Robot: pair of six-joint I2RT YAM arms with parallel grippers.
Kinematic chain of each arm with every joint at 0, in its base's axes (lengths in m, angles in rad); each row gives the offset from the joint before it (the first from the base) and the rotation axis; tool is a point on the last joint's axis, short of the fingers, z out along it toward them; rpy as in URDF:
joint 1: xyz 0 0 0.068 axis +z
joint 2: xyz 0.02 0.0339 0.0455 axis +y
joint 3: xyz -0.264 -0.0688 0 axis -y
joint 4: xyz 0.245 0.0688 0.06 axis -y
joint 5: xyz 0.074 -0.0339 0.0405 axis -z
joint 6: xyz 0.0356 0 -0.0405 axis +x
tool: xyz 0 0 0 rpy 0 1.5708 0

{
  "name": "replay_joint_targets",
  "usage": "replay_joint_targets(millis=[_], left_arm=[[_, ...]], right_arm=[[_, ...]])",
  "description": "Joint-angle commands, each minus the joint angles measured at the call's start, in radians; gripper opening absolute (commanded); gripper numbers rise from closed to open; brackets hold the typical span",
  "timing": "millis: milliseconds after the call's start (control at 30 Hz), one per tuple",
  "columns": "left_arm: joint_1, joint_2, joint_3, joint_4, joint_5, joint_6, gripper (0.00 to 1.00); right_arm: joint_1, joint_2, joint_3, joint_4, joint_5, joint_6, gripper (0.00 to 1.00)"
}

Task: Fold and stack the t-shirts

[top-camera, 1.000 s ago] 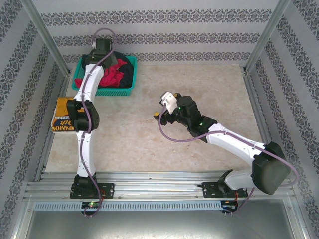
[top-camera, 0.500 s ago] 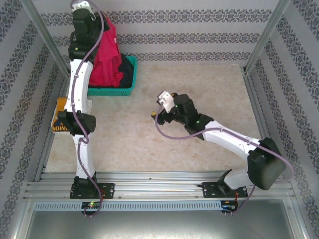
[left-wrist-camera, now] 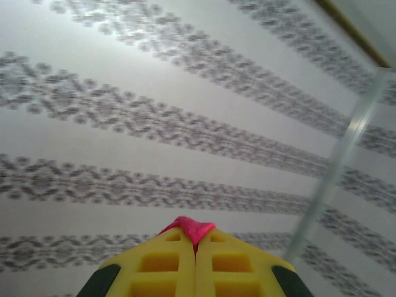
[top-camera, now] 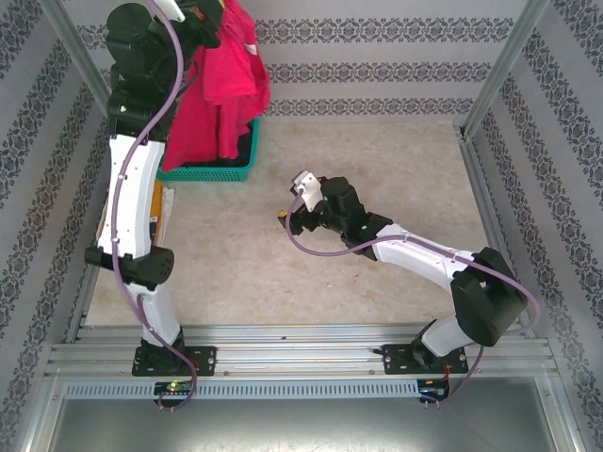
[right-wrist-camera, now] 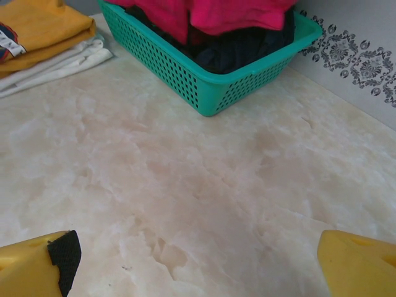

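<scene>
**Red shirt lifted out of the basket, right arm waiting**

At the far left of the table (top-camera: 377, 169) the mustard-yellow t-shirt (right-wrist-camera: 37, 25) lies folded on top of a folded white cloth (right-wrist-camera: 68, 59); I take that to be the stack under way.

Next to it, my left arm has climbed steeply over the past second. A second ago it was bent down into the teal mesh basket (top-camera: 212, 172); now it reaches high toward the back wall. The left gripper (left-wrist-camera: 195, 238) is clamped tight on the red t-shirt (top-camera: 221, 94), and the wrist camera shows a peak of red cloth pinched between the closed yellow fingers (left-wrist-camera: 161, 266). The shirt hangs long and bunched below the grip. Its lower end is down at the basket's mouth, over the dark shirts (right-wrist-camera: 247, 52) left inside (from the right wrist view I cannot tell whether the hem has cleared them).

Further right, the right gripper (top-camera: 288, 217) hovers low over bare table with its jaws wide apart and nothing between them. It has crept slightly toward the basket.

My reading is that the pick is made and the folding has not started. The shirt must first come across to open table and be spread flat, and I judge the right gripper well placed to catch a hanging edge.
</scene>
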Motion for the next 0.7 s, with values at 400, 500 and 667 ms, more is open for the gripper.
replay_joint_targets(millis=[400,500,667], left_arm=[[-0.072,-0.275,-0.809,0.44,0.103,-0.208,0.0],[-0.077,-0.282,-0.916,0.461,0.108,-0.282,0.0],[-0.082,-0.289,-1.037,0.509,0.112,-0.382,0.0]], right_arm=[[-0.113,-0.142,-0.164,0.294,-0.067,0.312,0.98],[-0.151,-0.168,-0.197,0.344,-0.108,0.405,0.98],[-0.159,-0.15,-0.171,0.382,-0.197,0.577,0.98]])
